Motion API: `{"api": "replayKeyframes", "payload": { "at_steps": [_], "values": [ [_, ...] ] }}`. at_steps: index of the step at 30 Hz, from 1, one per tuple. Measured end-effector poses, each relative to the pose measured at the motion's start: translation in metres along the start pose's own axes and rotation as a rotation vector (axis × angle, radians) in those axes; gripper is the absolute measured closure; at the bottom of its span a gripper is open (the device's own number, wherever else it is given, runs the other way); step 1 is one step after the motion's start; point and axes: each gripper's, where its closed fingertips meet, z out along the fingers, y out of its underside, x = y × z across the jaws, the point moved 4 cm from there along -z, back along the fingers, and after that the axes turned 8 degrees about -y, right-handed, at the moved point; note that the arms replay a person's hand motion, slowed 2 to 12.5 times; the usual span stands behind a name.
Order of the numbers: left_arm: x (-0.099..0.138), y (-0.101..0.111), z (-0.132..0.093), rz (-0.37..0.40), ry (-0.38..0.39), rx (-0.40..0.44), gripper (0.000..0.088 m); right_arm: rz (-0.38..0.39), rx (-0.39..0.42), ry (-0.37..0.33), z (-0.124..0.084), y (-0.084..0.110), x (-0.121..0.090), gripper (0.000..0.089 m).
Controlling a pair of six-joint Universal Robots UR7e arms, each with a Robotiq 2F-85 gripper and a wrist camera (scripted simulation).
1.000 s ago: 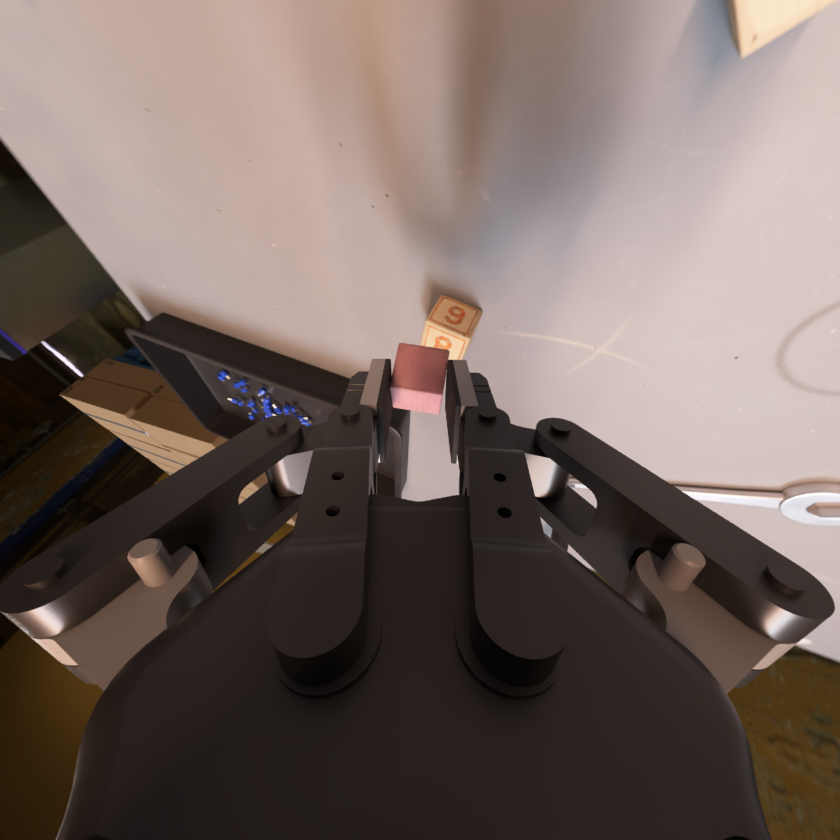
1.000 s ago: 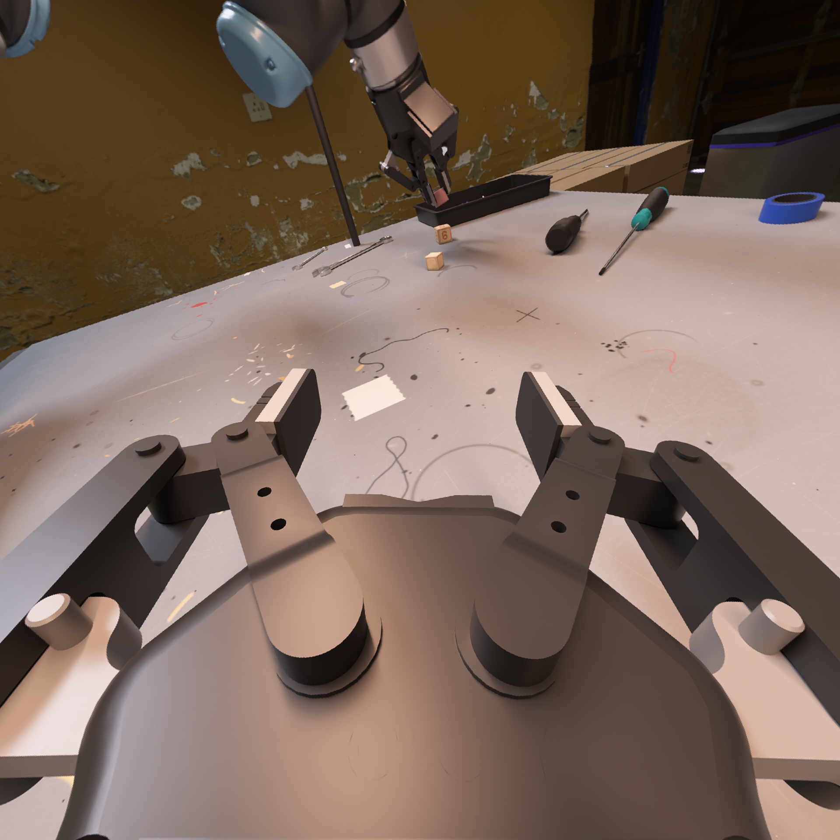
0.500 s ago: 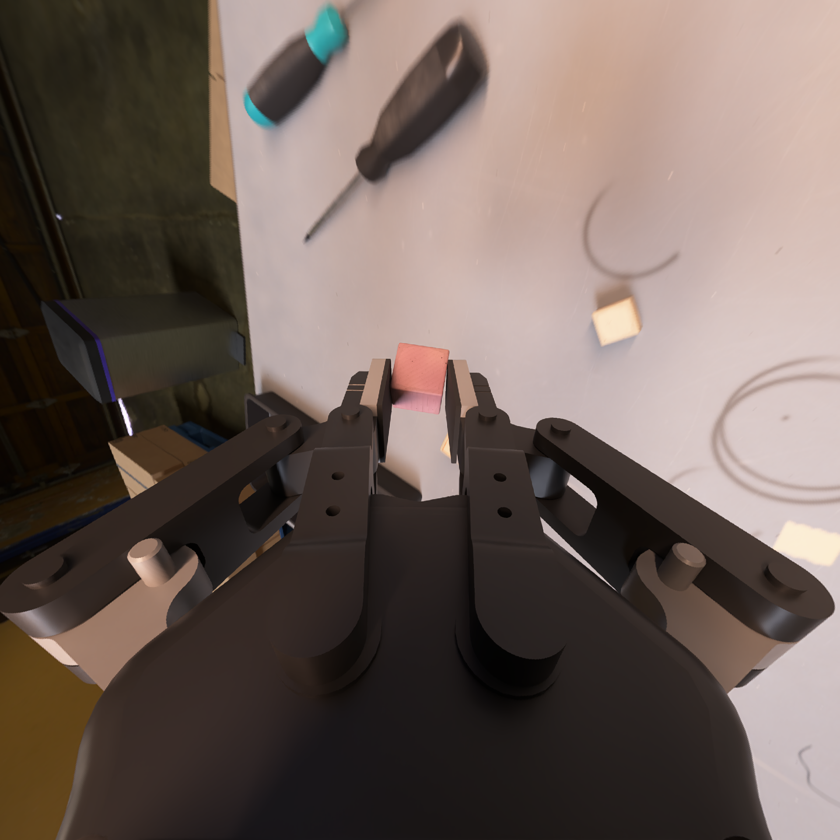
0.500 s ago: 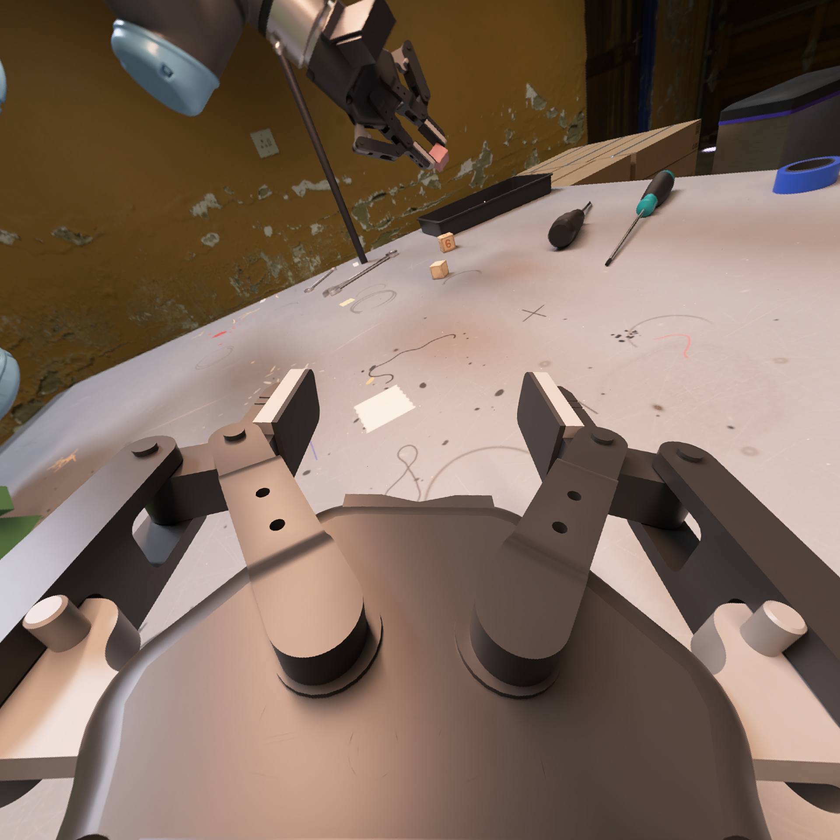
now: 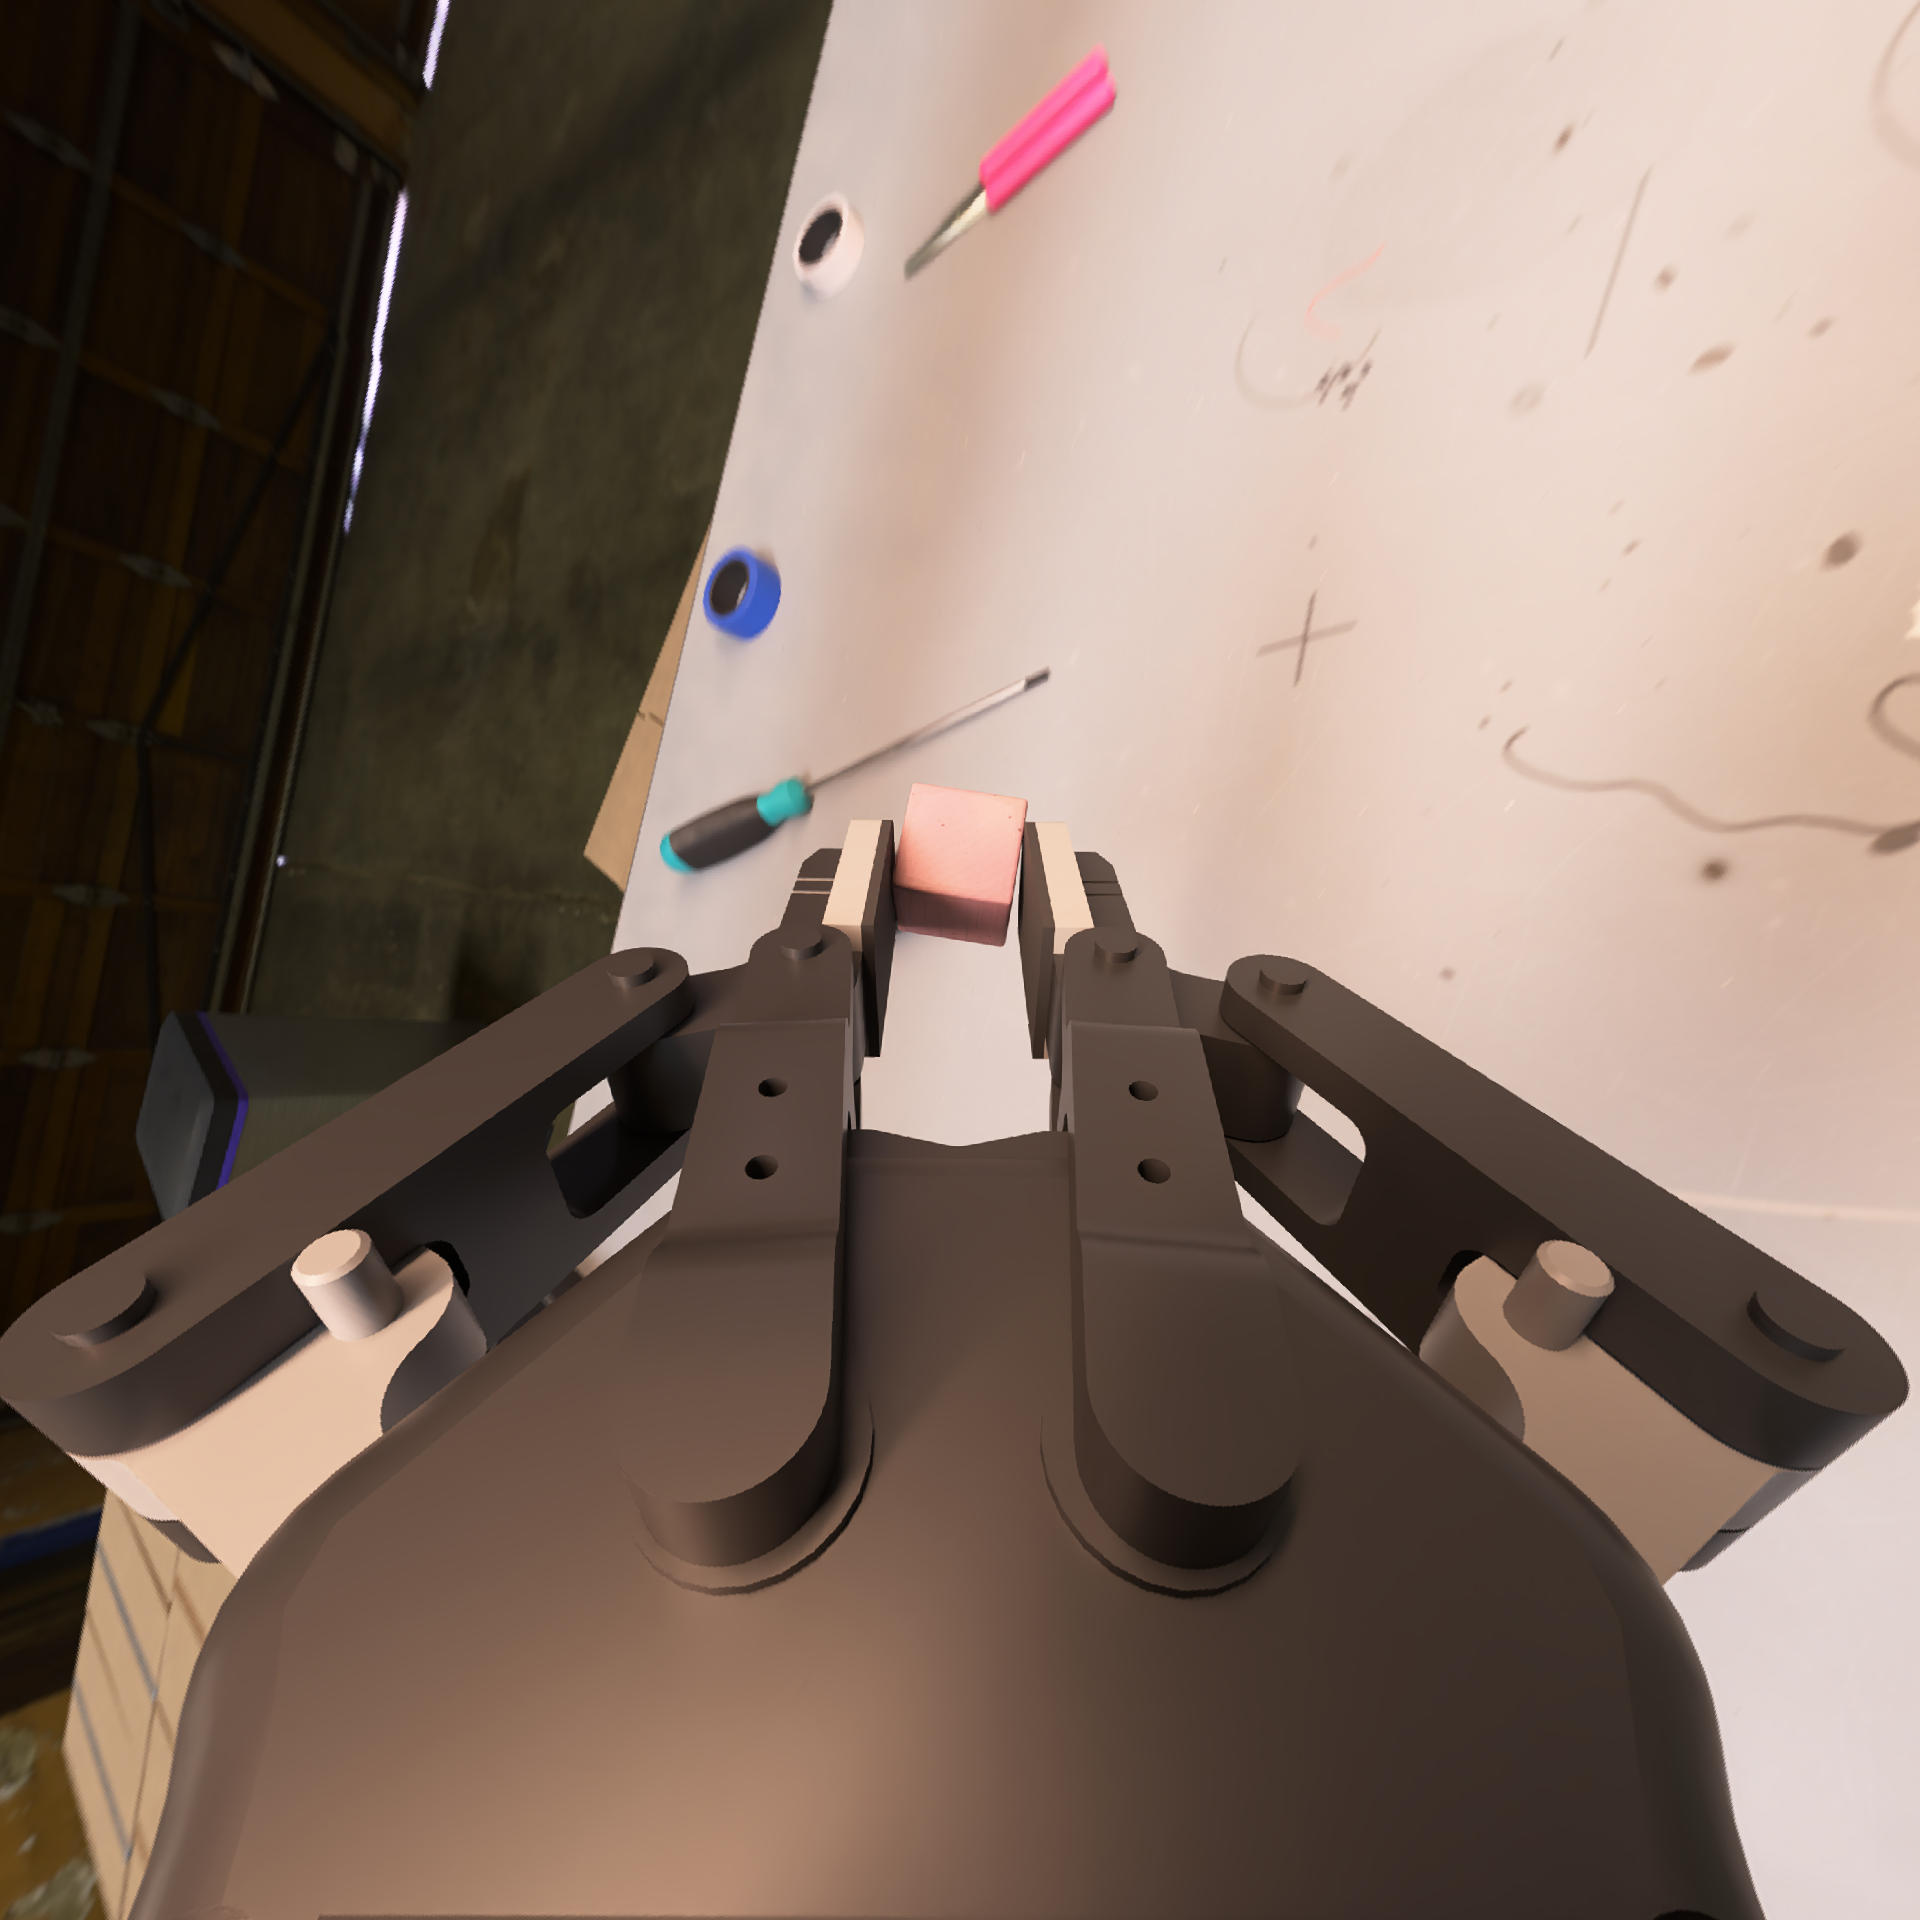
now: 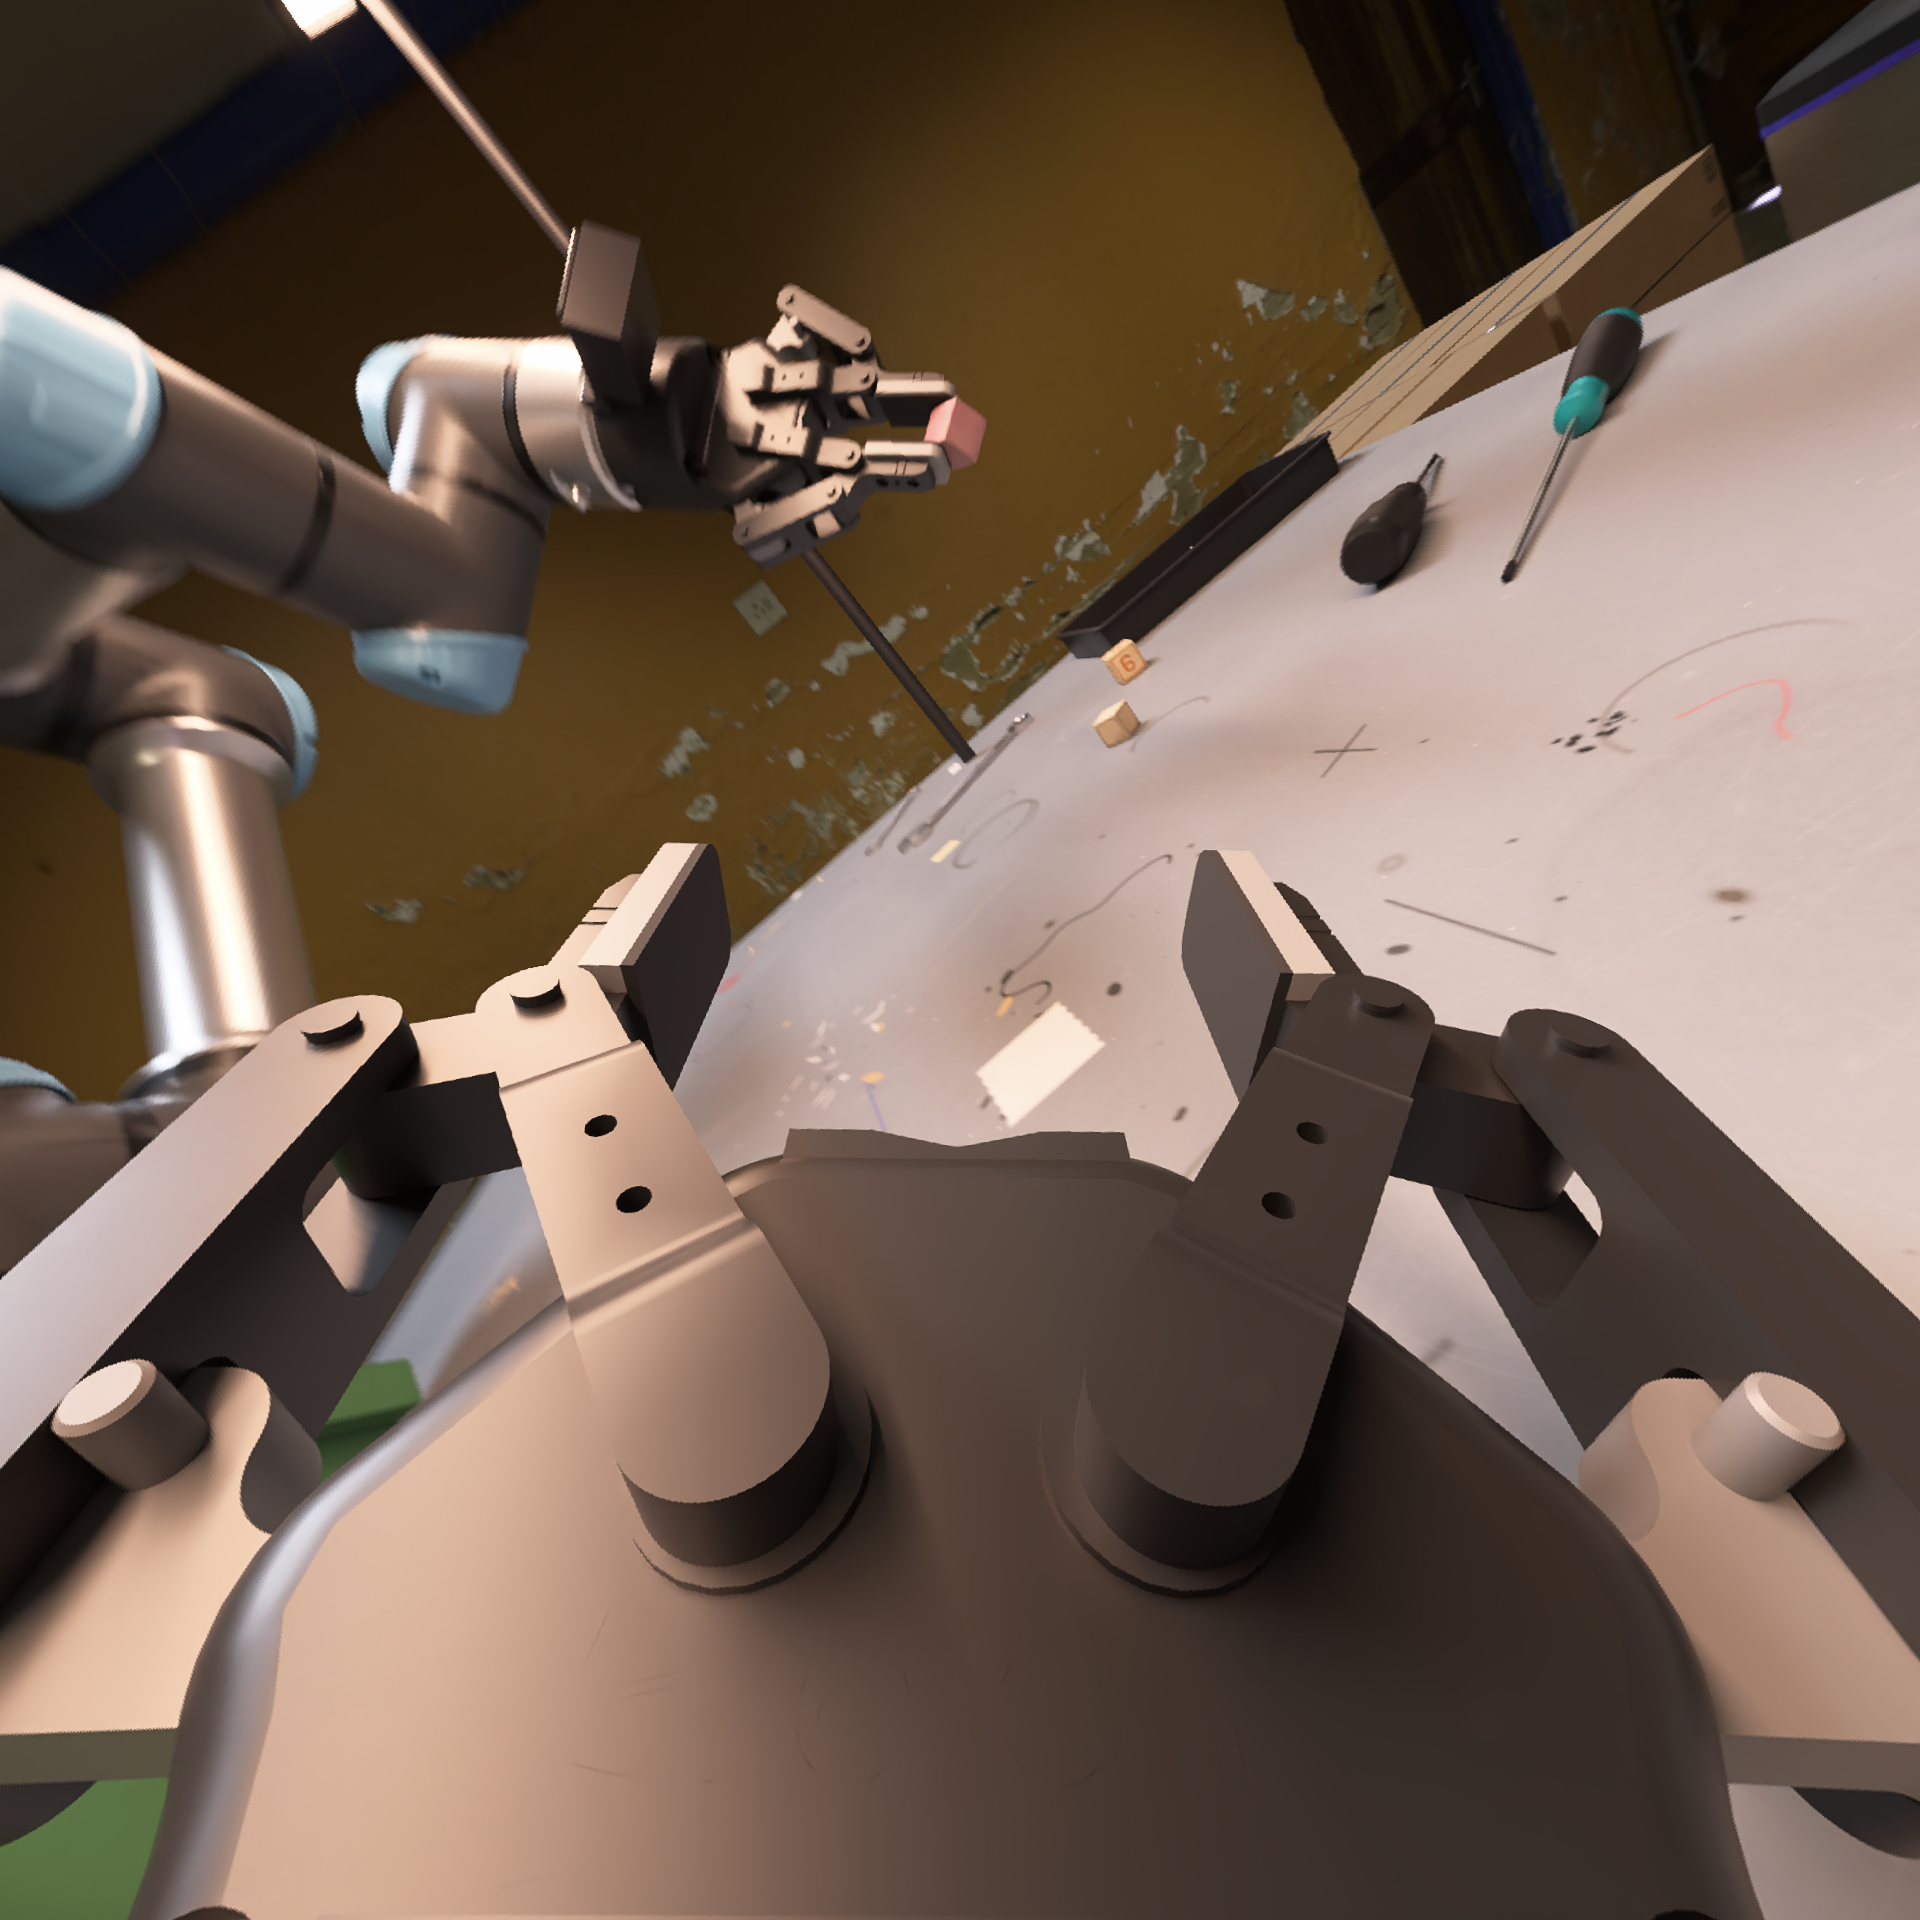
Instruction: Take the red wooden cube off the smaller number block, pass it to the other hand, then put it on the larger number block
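My left gripper (image 5: 956,868) is shut on the red wooden cube (image 5: 958,862) and holds it high above the table. In the right wrist view the same gripper (image 6: 940,436) shows at upper left, pointing sideways, with the cube (image 6: 958,431) at its tips. My right gripper (image 6: 951,914) is open and empty, low over the near part of the table. Two small wooden number blocks stand far off near the table's back edge: one with an orange figure (image 6: 1125,662), one paler (image 6: 1116,722) just in front of it.
A teal-handled screwdriver (image 5: 769,816), blue tape roll (image 5: 742,593), white tape roll (image 5: 828,242) and pink-handled tool (image 5: 1023,145) lie along the table edge. A black tray (image 6: 1205,566), black-handled screwdriver (image 6: 1382,535), wrench (image 6: 961,795) and white paper scrap (image 6: 1039,1060) lie on the table.
My left gripper has risen and swung from pointing down over the blocks to pointing sideways, still holding the cube. My right gripper has tilted upward and stays open.
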Motion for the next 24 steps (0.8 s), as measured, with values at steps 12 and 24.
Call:
{"api": "replayKeyframes", "payload": {
  "at_steps": [12,24],
  "values": [
    [0.07,-0.082,-0.003,-0.018,0.015,0.222,0.0664,0.298,0.055,-0.118,0.02,-0.013,-0.013,0.0166],
    [0.14,-0.135,0.013,-0.014,0.081,0.343,0.0664,0.411,0.003,-0.13,0.032,-0.022,-0.026,0.0217]
  ]
}}
